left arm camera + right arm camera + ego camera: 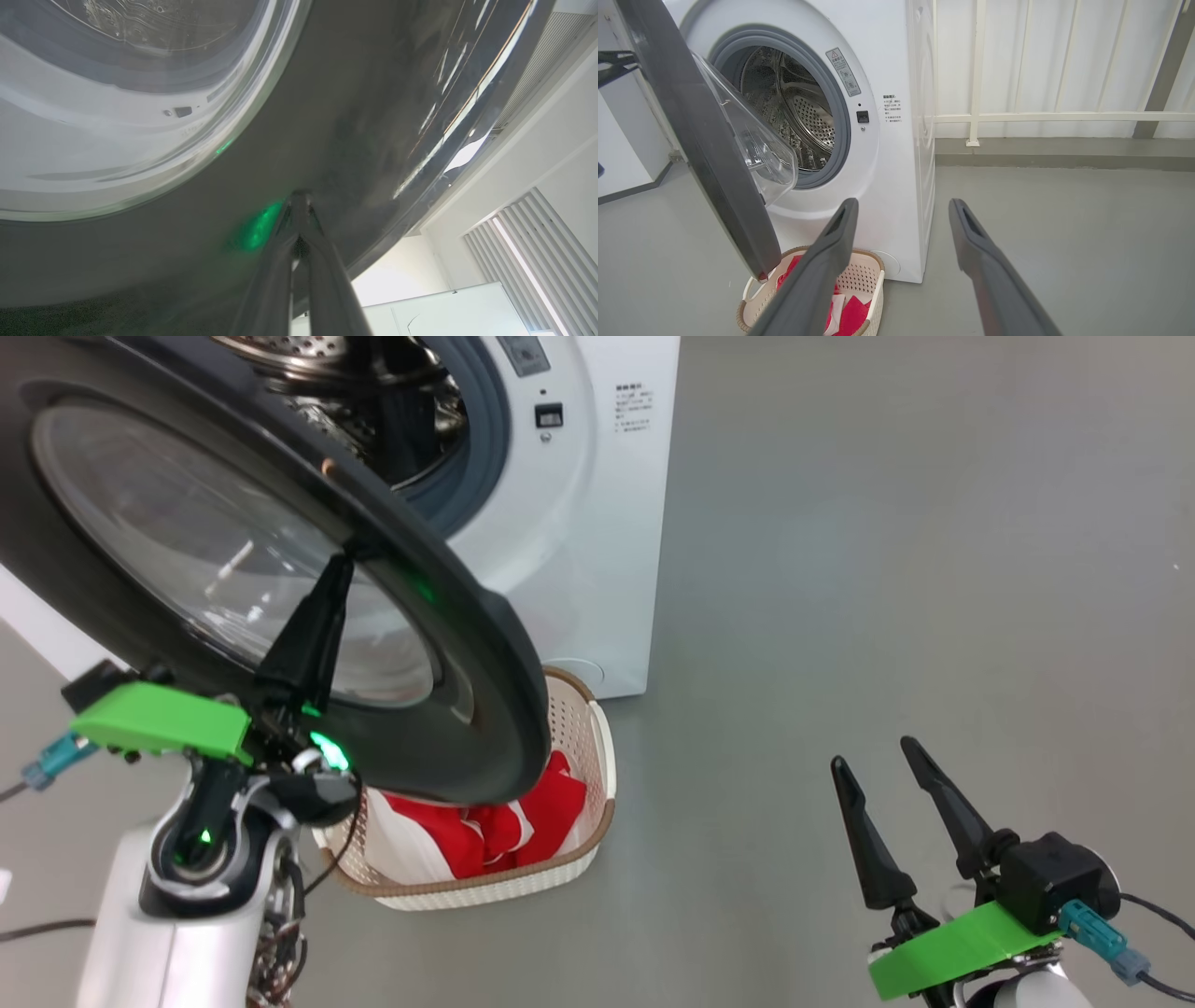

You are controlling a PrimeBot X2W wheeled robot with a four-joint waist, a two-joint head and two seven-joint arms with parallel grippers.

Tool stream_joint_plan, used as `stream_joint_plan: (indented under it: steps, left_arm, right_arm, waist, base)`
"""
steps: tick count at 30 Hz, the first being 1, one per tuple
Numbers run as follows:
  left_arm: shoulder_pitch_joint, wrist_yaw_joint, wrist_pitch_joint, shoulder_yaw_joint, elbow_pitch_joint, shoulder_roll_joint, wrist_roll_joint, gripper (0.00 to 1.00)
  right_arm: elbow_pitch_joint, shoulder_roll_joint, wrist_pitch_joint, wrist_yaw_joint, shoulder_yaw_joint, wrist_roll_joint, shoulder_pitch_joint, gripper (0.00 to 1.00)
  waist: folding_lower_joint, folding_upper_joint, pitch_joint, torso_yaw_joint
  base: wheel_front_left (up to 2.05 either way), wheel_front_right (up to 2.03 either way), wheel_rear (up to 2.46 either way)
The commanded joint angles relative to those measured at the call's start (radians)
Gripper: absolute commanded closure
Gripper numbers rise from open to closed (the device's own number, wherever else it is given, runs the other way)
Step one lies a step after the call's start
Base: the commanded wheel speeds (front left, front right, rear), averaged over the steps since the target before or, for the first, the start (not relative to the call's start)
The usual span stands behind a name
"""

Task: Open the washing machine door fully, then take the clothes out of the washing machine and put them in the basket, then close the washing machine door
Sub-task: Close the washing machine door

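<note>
Closed, my left pincer [299, 198] touches the glossy black round door [327, 116]; open, my right pincer [903, 205] views red fabric clothes [852, 317] in a cream perforated basket [871, 280] at seven o'clock.

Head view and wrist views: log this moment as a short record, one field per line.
door state: washing machine door partly open, swung out above the basket
laundry: red-and-white clothes lying in the basket
left arm: left gripper shut, tips against the door's black frame on its outer side
right arm: right gripper open, holding nothing, above the floor to the right of the washing machine
remaining: door not yet closed
</note>
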Motion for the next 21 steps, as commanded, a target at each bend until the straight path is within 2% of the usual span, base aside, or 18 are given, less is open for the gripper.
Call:
stream_joint_plan:
  steps: [1,21]
  left_arm:
    - [-0.048,-0.014,-0.005,0.017,-0.02,0.016,0.005,1.0]
    - [-0.272,-0.082,-0.119,-0.032,0.146,0.016,0.006,1.0]
  right_arm:
    - [-0.029,-0.004,-0.009,0.005,0.018,0.005,-0.045,0.0]
    - [-0.034,-0.004,-0.009,0.005,0.034,0.008,-0.091,0.0]
  waist:
    - [0.0,0.0,0.016,-0.01]
    - [0.0,0.0,0.116,-0.038]
  base:
    - [0.0,0.0,0.0]
    - [0.0,0.0,0.0]
